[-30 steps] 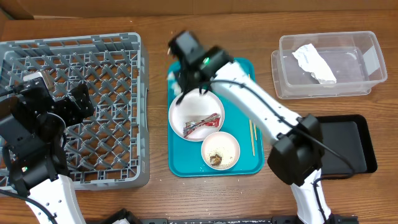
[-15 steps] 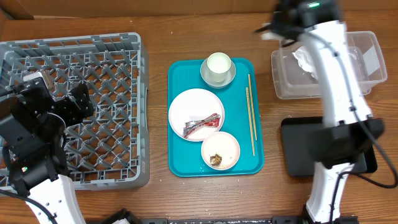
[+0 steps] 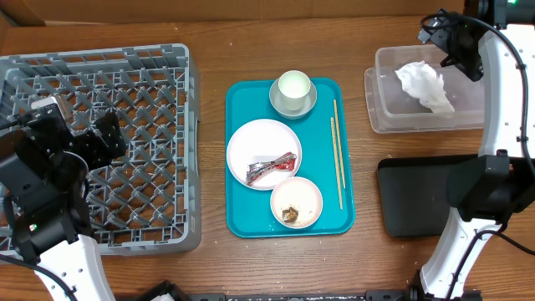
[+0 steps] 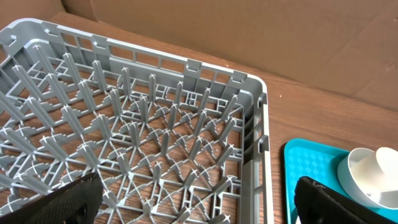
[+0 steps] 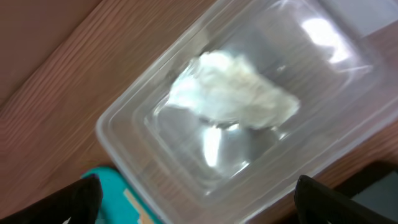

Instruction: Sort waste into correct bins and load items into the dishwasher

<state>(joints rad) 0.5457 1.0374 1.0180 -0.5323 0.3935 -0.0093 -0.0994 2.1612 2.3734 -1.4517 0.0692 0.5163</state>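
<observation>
A crumpled white napkin (image 3: pixel 425 86) (image 5: pixel 233 93) lies in the clear tub (image 3: pixel 386 117) (image 5: pixel 124 134). My right gripper (image 3: pixel 450 46) (image 5: pixel 199 208) hovers above that tub, open and empty. Over the grey dish rack (image 3: pixel 125 192) (image 4: pixel 155 124) my left gripper (image 3: pixel 79 138) (image 4: pixel 199 202) hangs open, holding nothing. On the teal tray (image 3: pixel 242 221) sit a white plate (image 3: pixel 259 142) with a red-and-brown wrapper (image 3: pixel 272 167), a small bowl (image 3: pixel 308 194) holding brown scraps (image 3: pixel 290 214), a white cup (image 3: pixel 293 86) (image 4: pixel 373 177) in another bowl, and chopsticks (image 3: pixel 337 155).
A shallow black tray (image 3: pixel 410 201) lies at the right, below the clear tub, partly under my right arm. A cardboard wall runs along the table's far edge.
My right arm has swung from over the teal tray to above the clear tub, and its jaws now stand open. The left arm has not moved.
</observation>
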